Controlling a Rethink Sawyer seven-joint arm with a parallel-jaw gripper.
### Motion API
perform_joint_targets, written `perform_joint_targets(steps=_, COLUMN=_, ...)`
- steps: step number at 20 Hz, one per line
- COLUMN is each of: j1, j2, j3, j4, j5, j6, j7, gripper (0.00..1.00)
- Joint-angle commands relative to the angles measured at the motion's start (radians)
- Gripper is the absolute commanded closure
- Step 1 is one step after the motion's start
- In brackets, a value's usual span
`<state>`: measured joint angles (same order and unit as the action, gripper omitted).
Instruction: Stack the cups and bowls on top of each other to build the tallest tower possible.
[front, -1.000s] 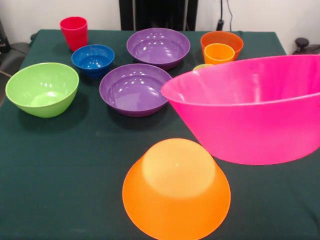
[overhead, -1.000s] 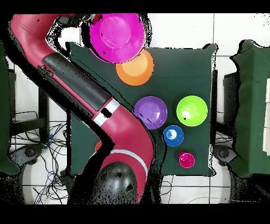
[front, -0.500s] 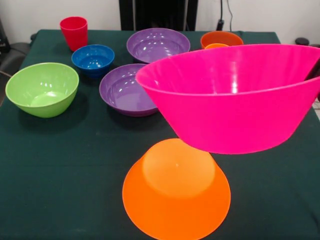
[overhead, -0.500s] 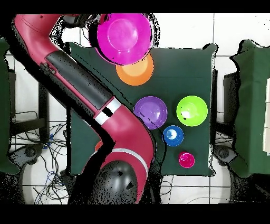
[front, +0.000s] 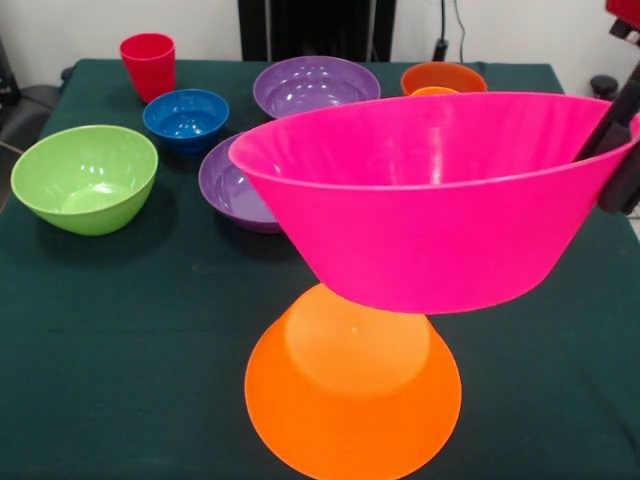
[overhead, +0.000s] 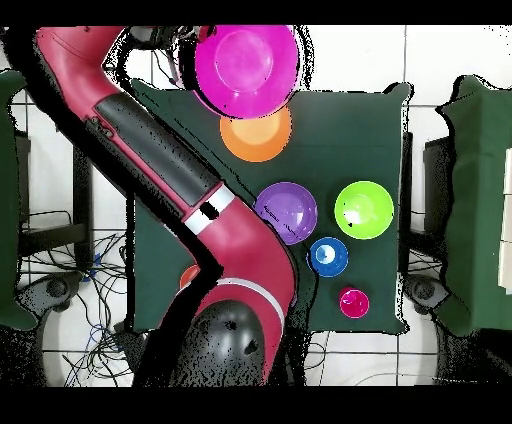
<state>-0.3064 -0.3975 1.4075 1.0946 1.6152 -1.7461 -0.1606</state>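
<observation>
Gripping pink bowl (front: 430, 200) rim, hand (front: 615, 150) beside

- Pink bowl (front: 430, 200): held aloft; covers the right half of the nearer purple bowl (front: 225, 180), the front rim of the farther purple bowl (front: 315, 88) and the far rim of the upturned orange bowl (front: 352, 385).
- Red-orange bowl (front: 444, 76) and orange-yellow cup (front: 432, 91): only top slivers show above the pink rim.
- Gripper (front: 618, 150): cut off by the right edge in the front view; its fingers' hold on the rim cannot be made out. In the overhead view it is too dark and small to read.
- Overhead view: the arm (overhead: 160, 165) hides the surface's left part; one orange sliver (overhead: 188, 275) shows beside it, unidentifiable.
</observation>
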Motion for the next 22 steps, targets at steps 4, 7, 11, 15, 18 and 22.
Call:
perform_joint_targets(steps=4, j1=-0.024, j2=0.085, j3=-0.129, j4=-0.042, j5=-0.034, j6=0.101, j7=-0.257, gripper=1.0)
perform_joint_targets(steps=7, j1=-0.023, j2=0.096, j3=-0.13, j4=-0.046, j5=-0.04, j6=0.098, j7=-0.267, gripper=1.0)
perform_joint_targets(steps=11, j1=-0.018, j2=0.102, j3=-0.129, j4=-0.053, j5=-0.044, j6=0.097, j7=-0.27, gripper=1.0)
perform_joint_targets(steps=15, j1=-0.004, j2=0.118, j3=-0.121, j4=-0.098, j5=-0.058, j6=0.084, j7=-0.302, gripper=1.0)
perform_joint_targets(steps=18, j1=0.007, j2=0.128, j3=-0.116, j4=-0.13, j5=-0.074, j6=0.075, j7=-0.32, gripper=1.0)
perform_joint_targets(steps=22, j1=0.021, j2=0.145, j3=-0.103, j4=-0.173, j5=-0.087, j6=0.052, j7=-0.353, gripper=1.0)
